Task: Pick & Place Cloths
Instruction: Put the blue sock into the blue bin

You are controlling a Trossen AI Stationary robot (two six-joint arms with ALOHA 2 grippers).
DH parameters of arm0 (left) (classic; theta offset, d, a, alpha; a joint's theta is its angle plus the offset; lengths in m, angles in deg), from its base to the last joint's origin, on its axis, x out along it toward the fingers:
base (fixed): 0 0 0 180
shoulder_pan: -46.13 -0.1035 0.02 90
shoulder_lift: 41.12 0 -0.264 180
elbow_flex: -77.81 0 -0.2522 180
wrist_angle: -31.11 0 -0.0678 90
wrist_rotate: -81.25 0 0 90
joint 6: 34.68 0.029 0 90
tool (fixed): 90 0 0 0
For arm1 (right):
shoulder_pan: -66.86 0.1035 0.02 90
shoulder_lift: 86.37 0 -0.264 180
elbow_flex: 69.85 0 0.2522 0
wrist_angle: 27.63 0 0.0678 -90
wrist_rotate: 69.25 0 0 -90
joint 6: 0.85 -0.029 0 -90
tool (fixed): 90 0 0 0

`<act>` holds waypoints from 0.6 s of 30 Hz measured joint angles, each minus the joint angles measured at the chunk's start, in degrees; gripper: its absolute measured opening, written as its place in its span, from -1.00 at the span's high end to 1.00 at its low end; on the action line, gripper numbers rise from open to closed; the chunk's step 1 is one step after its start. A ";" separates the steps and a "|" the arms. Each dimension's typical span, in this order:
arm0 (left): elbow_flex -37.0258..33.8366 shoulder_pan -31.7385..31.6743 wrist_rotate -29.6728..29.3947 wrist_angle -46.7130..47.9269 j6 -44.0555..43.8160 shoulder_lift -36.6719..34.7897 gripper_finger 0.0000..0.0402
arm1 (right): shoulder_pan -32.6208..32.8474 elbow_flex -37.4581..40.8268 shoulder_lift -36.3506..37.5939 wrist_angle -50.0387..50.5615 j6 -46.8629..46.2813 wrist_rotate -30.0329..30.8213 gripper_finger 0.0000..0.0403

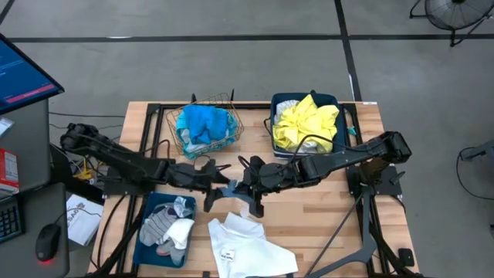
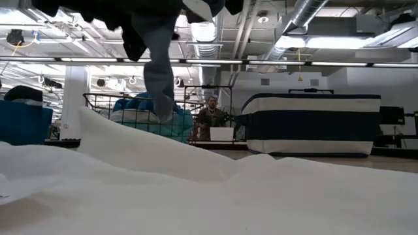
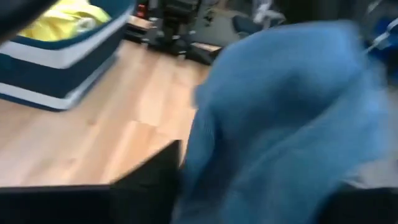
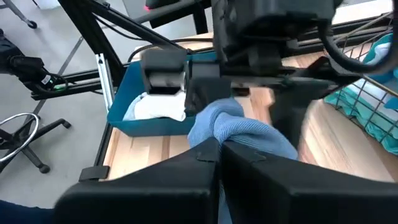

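A grey-blue cloth (image 1: 230,188) hangs in the air over the middle of the table between my two grippers; it also shows in the low view (image 2: 158,72). My right gripper (image 1: 245,185) reaches in from the table's right and is shut on this cloth (image 4: 249,134). My left gripper (image 1: 212,179) faces it from the left, open, with its fingers standing on either side of the cloth (image 3: 286,124). A white garment (image 1: 247,243) lies flat on the table at the near edge. My right gripper pinches a bunched fold of the grey-blue cloth (image 4: 231,127) between its two fingers (image 4: 193,163). It comes roughly level from the table's right. The cloth is lifted off the table, and its slack tail (image 2: 163,108) hangs below the fingers.
A copper wire basket (image 1: 231,116) with teal cloths stands at the far left of the table. A dark blue bin (image 1: 333,100) with a yellow cloth stands at the far right. Another blue bin (image 1: 147,205) with socks sits near left. A person (image 2: 210,117) sits beyond the table.
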 joint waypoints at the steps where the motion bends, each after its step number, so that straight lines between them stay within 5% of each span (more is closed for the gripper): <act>1: 0.00 0.29 0.87 0.05 -1.69 -0.79 0.24 | 0.05 0.00 0.00 -0.01 0.00 -0.05 1.00; 5: 0.00 1.90 4.23 2.24 -10.07 -5.38 0.90 | 0.39 0.02 0.35 0.18 0.09 -2.71 0.96; 18: 0.00 17.60 19.21 17.42 -47.39 -28.85 1.00 | 1.53 -6.37 2.65 7.33 4.10 -6.34 0.76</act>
